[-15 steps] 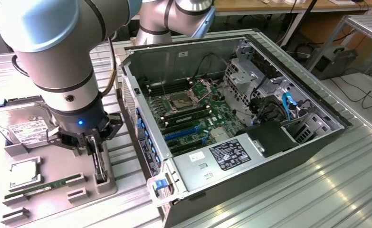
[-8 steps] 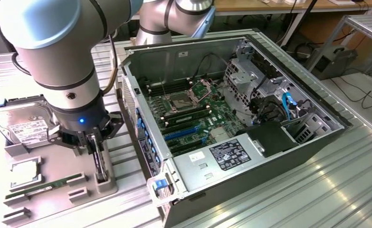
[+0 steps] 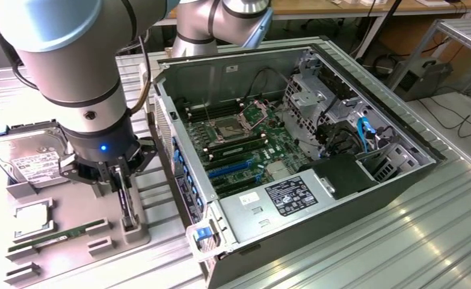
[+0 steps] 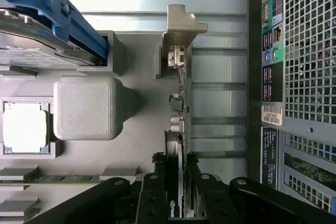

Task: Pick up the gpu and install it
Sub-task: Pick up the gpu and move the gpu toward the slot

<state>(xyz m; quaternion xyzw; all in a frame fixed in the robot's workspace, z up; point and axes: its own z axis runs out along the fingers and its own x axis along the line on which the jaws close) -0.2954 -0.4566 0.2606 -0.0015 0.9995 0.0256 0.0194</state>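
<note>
gpu (image 3: 126, 208) (image 4: 177, 124): a thin dark card seen edge-on, standing upright on its long edge in a slot of the grey holder.
gpu bracket (image 4: 181, 24): a silver metal plate at the card's end farthest from the tool, bent at the top with a small notch.
gpu details: small components and connectors line the exposed edge in the wrist view; a green logo shows on the black part between the fingers.
tool (image 3: 121, 180) (image 4: 176, 163): straight above the card, with its dark fingers (image 4: 157, 192) pressed against the card's two faces, clamped on the gpu.
grey holder (image 3: 74, 211) (image 4: 136, 129): lies on the counter (image 3: 427, 241) just beside the open computer case (image 3: 299, 150) (image 4: 304, 77), on the exterior view's left.
hard drive (image 3: 26, 159) (image 4: 31, 40): silver with a white label, in the holder at the far side from the case.
processor chip (image 3: 28, 220) (image 4: 23, 127): square and silver, set in its own recess.
RAM stick (image 3: 59, 236) (image 4: 52, 179): narrow and green, lying in the holder near the card.
computer case: on its side with the panel off, motherboard and blue slots exposed; its rear grille faces the card.
</note>
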